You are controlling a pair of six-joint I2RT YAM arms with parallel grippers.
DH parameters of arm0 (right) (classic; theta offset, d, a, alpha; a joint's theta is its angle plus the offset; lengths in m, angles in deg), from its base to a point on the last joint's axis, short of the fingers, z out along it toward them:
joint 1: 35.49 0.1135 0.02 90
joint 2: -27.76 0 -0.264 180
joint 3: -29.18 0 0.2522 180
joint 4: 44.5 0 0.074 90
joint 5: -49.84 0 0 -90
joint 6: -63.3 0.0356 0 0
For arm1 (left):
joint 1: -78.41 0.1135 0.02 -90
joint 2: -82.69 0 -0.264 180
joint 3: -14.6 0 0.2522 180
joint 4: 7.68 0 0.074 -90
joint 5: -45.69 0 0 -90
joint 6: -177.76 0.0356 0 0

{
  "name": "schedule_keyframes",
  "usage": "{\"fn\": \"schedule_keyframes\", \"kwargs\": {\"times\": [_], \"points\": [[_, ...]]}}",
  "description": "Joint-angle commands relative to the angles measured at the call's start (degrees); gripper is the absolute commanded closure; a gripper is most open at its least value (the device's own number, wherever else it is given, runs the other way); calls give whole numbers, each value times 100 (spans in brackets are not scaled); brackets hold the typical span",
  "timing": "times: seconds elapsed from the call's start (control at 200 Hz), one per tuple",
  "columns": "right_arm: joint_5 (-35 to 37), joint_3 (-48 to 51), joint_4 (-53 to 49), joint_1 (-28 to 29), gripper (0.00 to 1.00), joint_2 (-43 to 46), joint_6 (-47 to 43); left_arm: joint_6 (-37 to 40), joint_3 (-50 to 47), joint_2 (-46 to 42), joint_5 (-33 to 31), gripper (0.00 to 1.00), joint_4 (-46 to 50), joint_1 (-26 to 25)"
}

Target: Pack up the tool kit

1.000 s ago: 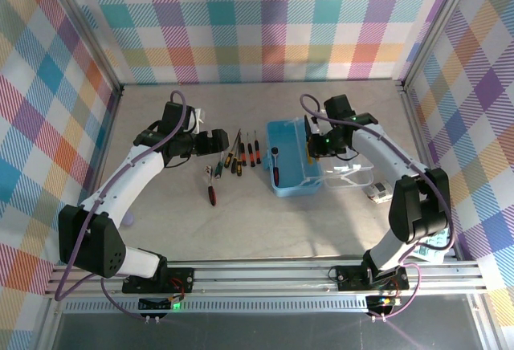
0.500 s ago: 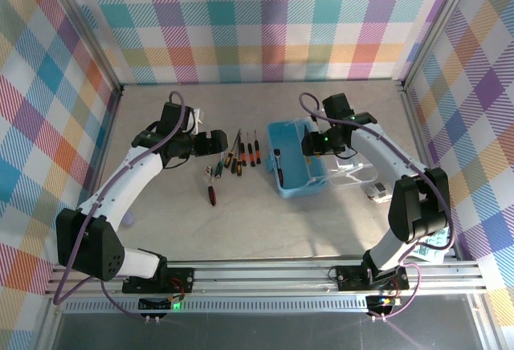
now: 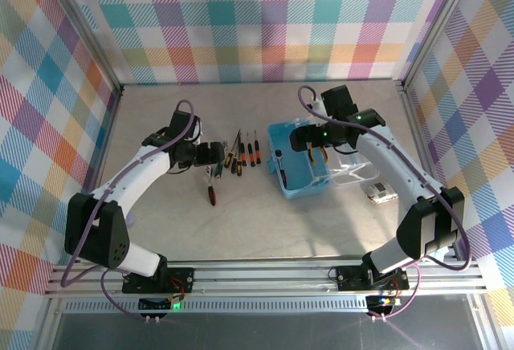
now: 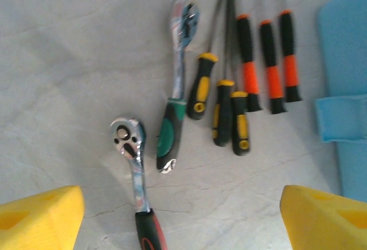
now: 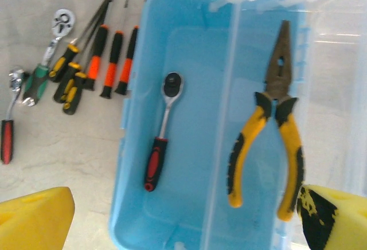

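Where the grey table (image 3: 265, 229) spreads across the middle of the top view, both arms reach in from the bottom edge. The left pincer (image 3: 217, 155) hangs just left of centre over the loose tools. In its wrist view its yellow fingers (image 4: 37, 215) sit in the two bottom corners, spread wide with nothing between them. The right pincer (image 3: 309, 141) hangs over the upper part of the light blue case (image 3: 301, 191), right of centre. Its fingers (image 5: 34, 218) are also far apart and empty.

The case stands open on the table, and its clear lid (image 3: 349, 175) is folded out to the right. Inside, the yellow-handled pliers (image 5: 279, 89) lie in the right half with their nose toward the top of the frame. A red-handled ratchet (image 5: 160, 135) lies left of them, head uppermost.

On the table left of the case lie a green-handled ratchet (image 4: 175, 112) and a second red-handled ratchet (image 4: 136, 175), the latter lower left of the former. Right of these lie three yellow-and-black screwdrivers (image 4: 221, 112), then three orange-and-black screwdrivers (image 4: 269, 72) nearest the case, all side by side with tips toward the top of the frame.
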Motion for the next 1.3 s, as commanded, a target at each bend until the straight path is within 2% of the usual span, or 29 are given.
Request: {"fn": "schedule_keyframes", "kwargs": {"times": [0.0,0.09,0.26,0.535,0.75,0.895,1.075,1.295], "points": [[-319,-3,48,168,1,54,-15,-50,-160,335,-465,21,179,27],[-330,16,80,237,1,-19,16,-115,-188,650,-559,35,164,19],[-330,66,113,287,1,-80,51,-299,-274,1142,-460,45,-115,18],[-346,108,139,289,1,-92,61,-330,-203,1717,-412,51,-346,-58],[-363,147,161,291,1,-142,51,-301,-104,1473,-518,51,-256,-133],[-381,175,236,291,1,-151,74,-180,313,1291,-740,51,16,-286],[-416,213,287,289,1,-151,114,-55,948,1630,-787,51,160,-407],[-364,250,278,291,1,-135,83,21,1441,2247,-672,61,79,-559]]}}
